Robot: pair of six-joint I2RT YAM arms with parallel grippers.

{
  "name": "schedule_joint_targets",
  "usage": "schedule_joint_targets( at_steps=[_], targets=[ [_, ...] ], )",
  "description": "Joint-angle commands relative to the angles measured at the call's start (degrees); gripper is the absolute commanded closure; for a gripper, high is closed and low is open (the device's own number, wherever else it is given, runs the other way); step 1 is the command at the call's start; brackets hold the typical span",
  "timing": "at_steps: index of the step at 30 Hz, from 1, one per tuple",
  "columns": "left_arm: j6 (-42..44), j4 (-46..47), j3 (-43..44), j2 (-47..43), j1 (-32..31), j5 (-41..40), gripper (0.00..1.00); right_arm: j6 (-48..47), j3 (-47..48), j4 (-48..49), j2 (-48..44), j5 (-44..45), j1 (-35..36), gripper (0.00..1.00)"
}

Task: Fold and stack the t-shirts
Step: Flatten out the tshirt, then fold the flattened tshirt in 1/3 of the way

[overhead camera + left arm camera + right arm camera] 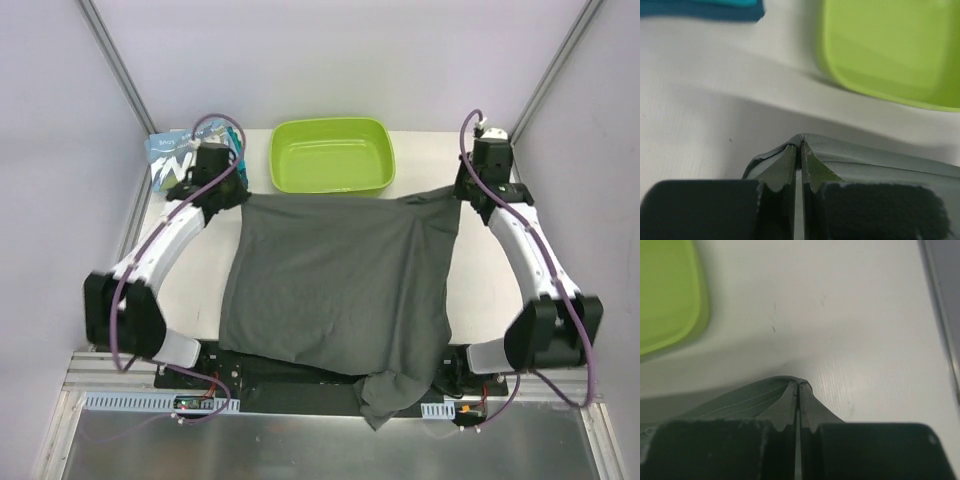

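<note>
The dark grey t-shirt [340, 285] is stretched over the middle of the table, its near end hanging over the front edge. My left gripper [232, 195] is shut on its far left corner [840, 157]. My right gripper [462, 190] is shut on its far right corner [750, 400], and both corners are held high above the table. The light blue shirt with white letters [172, 155] lies folded at the far left, on teal cloth [705, 7]; it is partly hidden by the left arm.
A lime-green tub [332, 155] stands at the far middle, just beyond the grey shirt's far edge; it also shows in the left wrist view [890, 50] and the right wrist view [665, 295]. Enclosure walls close in on both sides.
</note>
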Motion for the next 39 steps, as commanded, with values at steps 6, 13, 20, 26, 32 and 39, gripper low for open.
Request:
schedule_joint_targets(
  at_steps=[6,13,20,26,32,39],
  targets=[
    [5.4,9.9,7.1,28.2,0.7,-1.0,1.0,6.5,2.9,8.6,22.7,-9.5,-2.6,1.0],
    [5.7,9.8,8.9,31.4,1.1,0.4,1.0,8.3,1.7,9.4,24.3,-10.8,-2.6,1.0],
    [6.3,9.9,4.3,26.6,1.1,4.1,1.0,11.1,-3.8,3.8,15.7,-11.3,-2.5,1.0],
    [6.1,10.0,-2.2,19.6,1.1,5.5,1.0,12.6,-13.7,1.4,3.6,-11.0,-1.9,1.0],
    [6.3,10.3,-9.8,12.4,1.1,6.4,1.0,12.6,-21.5,-3.0,-8.1,-10.6,-1.9,1.0],
    [6.3,10.3,-16.2,6.3,1.1,5.5,1.0,13.9,-27.5,-6.9,-17.1,-11.4,-1.8,1.0]
  ],
)
